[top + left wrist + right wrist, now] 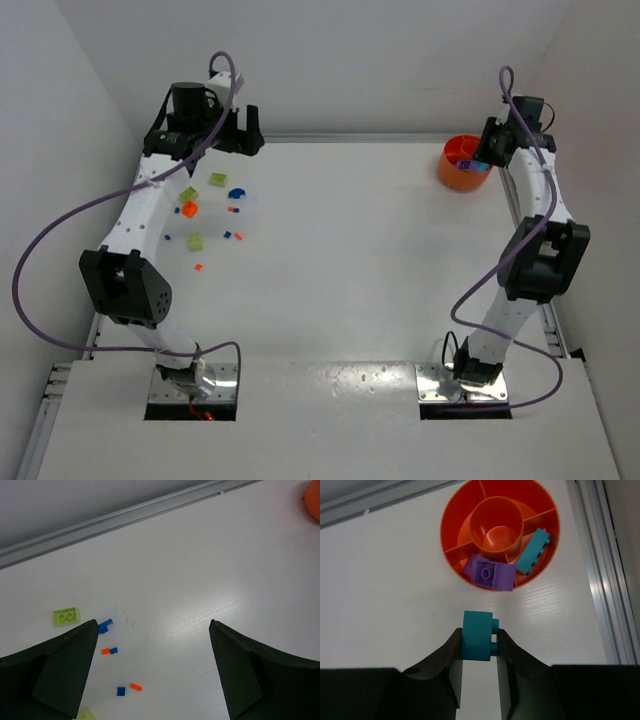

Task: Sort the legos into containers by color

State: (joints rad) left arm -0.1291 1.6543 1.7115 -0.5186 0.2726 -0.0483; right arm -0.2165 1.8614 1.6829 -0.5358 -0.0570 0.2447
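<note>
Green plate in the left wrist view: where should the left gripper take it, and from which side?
Grip the green plate across its two long edges, coming straight down. It lies flat on the table, hollow underside up, so only its thin rim gives opposing faces. The nearest blue brick sits apart, leaving room for the jaws.

One bowl (pixel 451 537), two teal bricks (pixel 477 635), two purple bricks (pixel 489 573)

Bright, even light leaves only faint shadows on the white table (pixel 350 250). A mild sheen streaks it in the left wrist view, whose near fingers (pixel 55 670) look soft.
</note>
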